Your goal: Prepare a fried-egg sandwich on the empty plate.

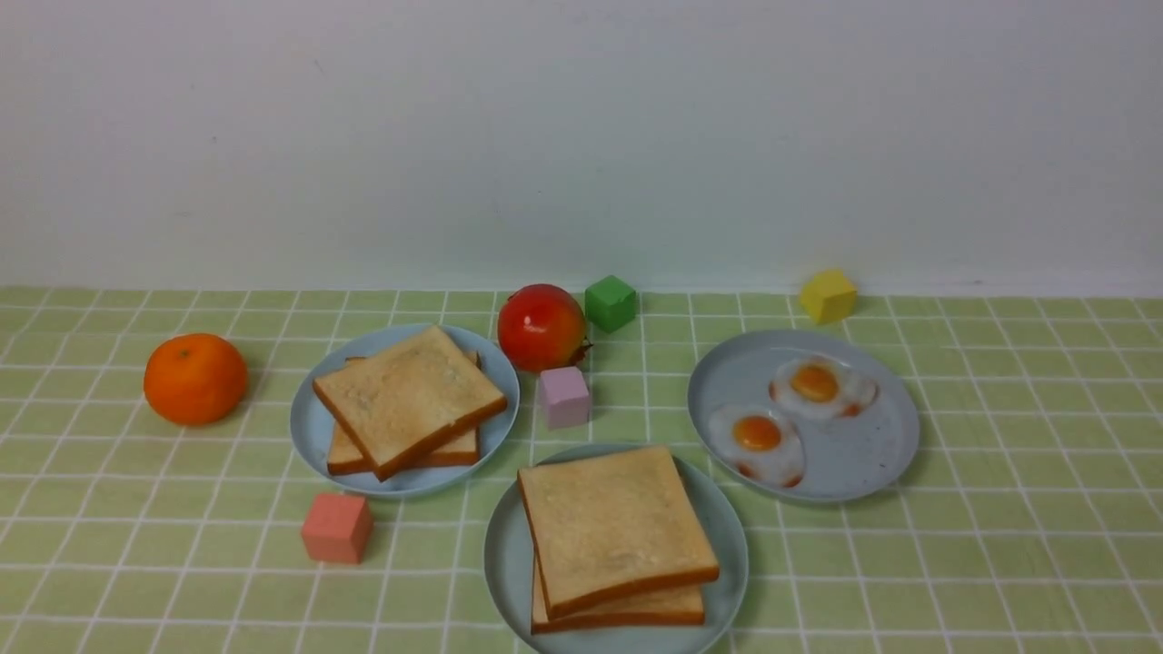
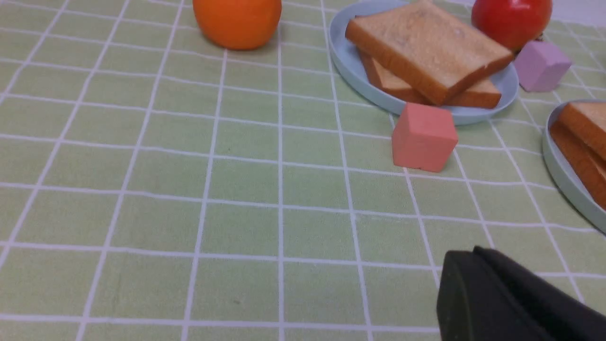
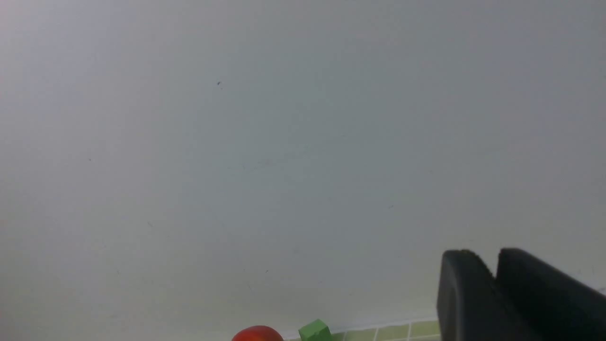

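Observation:
The pale teal-green plate (image 1: 505,554) sits nearest me in the front view. On it lie two stacked square toast slices (image 1: 613,527), and no egg shows between them. Its rim (image 2: 563,175) and the toast (image 2: 584,128) also show in the left wrist view. Two fried eggs (image 1: 757,442) (image 1: 822,386) lie on the speckled grey-blue plate (image 1: 872,459) to the right. Neither gripper appears in the front view. My left gripper (image 2: 473,251) hangs shut and empty over bare cloth. My right gripper (image 3: 494,258) faces the wall, its tips slightly apart with nothing between them.
A pale blue plate (image 1: 313,427) at the left holds two more toast slices (image 1: 409,395). Around the plates stand an orange (image 1: 195,379), a tomato (image 1: 541,327), and green (image 1: 610,302), yellow (image 1: 828,295), purple (image 1: 564,397) and pink (image 1: 336,528) cubes.

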Controlling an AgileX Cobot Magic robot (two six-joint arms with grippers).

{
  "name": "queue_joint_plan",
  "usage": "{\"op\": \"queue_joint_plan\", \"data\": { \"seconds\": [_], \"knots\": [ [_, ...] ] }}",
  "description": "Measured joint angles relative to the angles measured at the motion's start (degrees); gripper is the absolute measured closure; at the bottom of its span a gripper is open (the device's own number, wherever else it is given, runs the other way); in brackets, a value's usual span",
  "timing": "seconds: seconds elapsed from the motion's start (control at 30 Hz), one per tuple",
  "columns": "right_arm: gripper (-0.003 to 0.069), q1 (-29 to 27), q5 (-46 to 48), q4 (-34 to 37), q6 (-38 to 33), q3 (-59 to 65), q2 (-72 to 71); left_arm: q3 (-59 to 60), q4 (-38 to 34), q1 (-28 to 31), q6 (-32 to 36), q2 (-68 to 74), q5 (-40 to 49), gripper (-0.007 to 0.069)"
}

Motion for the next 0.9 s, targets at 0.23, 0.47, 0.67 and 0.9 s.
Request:
{"op": "queue_joint_plan", "data": {
  "seconds": [0.23, 0.47, 0.67, 0.9],
  "knots": [
    [0.0528, 0.0, 0.0, 0.0, 0.0, 0.0, 0.0, 0.2, -0.1, 0.0, 0.0, 0.0, -0.1, 0.0638],
    [0.0522, 0.0, 0.0, 0.0, 0.0, 0.0, 0.0, 0.2, -0.2, 0.0, 0.0, 0.0, -0.1, 0.0637],
    [0.0512, 0.0, 0.0, 0.0, 0.0, 0.0, 0.0, 0.2, -0.2, 0.0, 0.0, 0.0, -0.1, 0.0636],
    [0.0504, 0.0, 0.0, -0.3, 0.0, 0.1, 0.0, 0.2, -0.2, 0.0, 0.0, 0.0, -0.1, 0.0634]
  ]
}}
